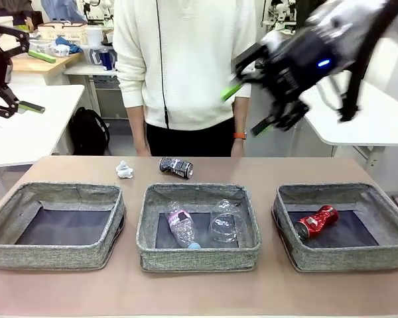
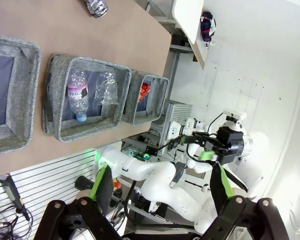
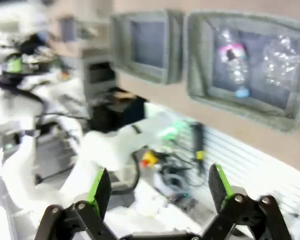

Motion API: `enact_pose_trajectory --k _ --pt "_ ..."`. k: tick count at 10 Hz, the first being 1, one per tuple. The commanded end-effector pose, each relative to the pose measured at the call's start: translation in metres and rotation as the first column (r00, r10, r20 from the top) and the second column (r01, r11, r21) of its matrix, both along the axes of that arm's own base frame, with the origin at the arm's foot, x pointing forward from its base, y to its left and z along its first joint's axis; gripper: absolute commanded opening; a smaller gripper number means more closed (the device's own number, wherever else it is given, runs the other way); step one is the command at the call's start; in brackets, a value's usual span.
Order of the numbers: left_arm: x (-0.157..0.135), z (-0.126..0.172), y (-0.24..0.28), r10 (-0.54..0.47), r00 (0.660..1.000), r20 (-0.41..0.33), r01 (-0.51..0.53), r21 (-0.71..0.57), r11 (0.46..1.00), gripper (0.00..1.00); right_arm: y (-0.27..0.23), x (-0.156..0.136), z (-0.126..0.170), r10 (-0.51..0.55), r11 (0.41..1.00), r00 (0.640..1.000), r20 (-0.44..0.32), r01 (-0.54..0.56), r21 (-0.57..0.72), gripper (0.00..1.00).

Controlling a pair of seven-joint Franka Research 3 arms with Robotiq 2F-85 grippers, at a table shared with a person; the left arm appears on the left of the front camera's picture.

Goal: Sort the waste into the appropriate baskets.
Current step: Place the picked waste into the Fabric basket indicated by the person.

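crushed black-and-white can (image 1: 176, 167) lies on its side on the bare table (image 1: 272, 173), near the far edge and just beyond the far wall of the middle basket (image 1: 198, 257); long axis runs roughly along that edge, slightly skewed; body dented, dark with pale print. white paper wad (image 1: 124, 169) sits to its left, apart from it, not yet binned either. right gripper (image 1: 242, 112) hangs high over the far right part of the table, motion-blurred, jaws wide, nothing between them; the can lies below it and to its left. left gripper (image 2: 160, 175) is out past the table's left edge, also spread wide and empty. judgement: right arm is nearer the can; a grasp across its short axis looks simplest. already sorted: clear bottle (image 1: 181, 226) and clear plastic cup (image 1: 227, 222) in the middle basket, crushed red can (image 1: 316, 221) in the right basket (image 1: 345, 260); left basket (image 1: 53, 257) with bare dark bottom
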State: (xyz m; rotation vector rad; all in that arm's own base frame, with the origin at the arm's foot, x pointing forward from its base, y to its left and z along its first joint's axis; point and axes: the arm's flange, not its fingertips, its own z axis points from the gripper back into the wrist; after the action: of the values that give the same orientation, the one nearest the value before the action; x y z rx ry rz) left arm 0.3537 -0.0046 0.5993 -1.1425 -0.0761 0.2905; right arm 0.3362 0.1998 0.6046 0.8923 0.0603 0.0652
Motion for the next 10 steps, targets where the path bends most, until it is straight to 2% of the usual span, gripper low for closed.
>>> enact_pose_trajectory --k 1,2,3,4,5,6,7,8,9,10 --pt "-0.001 0.000 0.001 -0.013 1.000 0.001 0.013 0.007 1.000 1.00 -0.068 -0.017 -0.022 -0.147 0.953 0.989 -0.027 0.149 0.264 1.00" --pt "-0.001 0.000 0.001 -0.013 1.000 0.001 0.013 0.007 1.000 1.00 -0.094 -0.022 -0.025 -0.205 0.912 0.977 -0.053 0.210 0.351 1.00" --pt "-0.001 0.000 0.001 -0.013 1.000 0.001 0.013 0.007 1.000 1.00 -0.125 -0.030 -0.030 -0.237 0.836 0.970 -0.056 0.234 0.496 1.00" --pt "-0.001 0.000 0.001 -0.013 1.000 0.001 0.013 0.007 1.000 1.00 -0.148 -0.036 -0.040 -0.307 0.790 0.947 -0.093 0.308 0.530 1.00" --pt "-0.001 0.000 0.001 -0.013 1.000 0.001 0.013 0.007 1.000 1.00 -0.162 -0.037 -0.057 -0.385 0.800 0.912 -0.144 0.407 0.441 1.00" --pt "-0.001 0.000 0.001 -0.013 1.000 0.001 0.013 0.007 1.000 1.00 -0.171 -0.038 -0.070 -0.405 0.804 0.901 -0.152 0.431 0.410 1.00" --pt "-0.001 0.000 0.001 -0.013 1.000 0.001 0.013 0.007 1.000 1.00 -0.175 -0.038 -0.076 -0.412 0.813 0.898 -0.152 0.438 0.385 1.00" --pt "-0.001 0.000 0.001 -0.013 1.000 0.001 0.013 0.007 1.000 1.00 -0.169 -0.038 -0.075 -0.374 0.867 0.919 -0.127 0.395 0.303 1.00" --pt "-0.001 0.000 0.001 -0.013 1.000 0.001 0.013 0.007 1.000 1.00 -0.188 -0.024 -0.059 -0.420 0.785 0.891 -0.172 0.452 0.424 1.00" --pt "-0.001 0.000 0.001 -0.013 1.000 0.001 0.013 0.007 1.000 1.00 -0.188 -0.024 -0.059 -0.420 0.785 0.891 -0.172 0.452 0.424 1.00"
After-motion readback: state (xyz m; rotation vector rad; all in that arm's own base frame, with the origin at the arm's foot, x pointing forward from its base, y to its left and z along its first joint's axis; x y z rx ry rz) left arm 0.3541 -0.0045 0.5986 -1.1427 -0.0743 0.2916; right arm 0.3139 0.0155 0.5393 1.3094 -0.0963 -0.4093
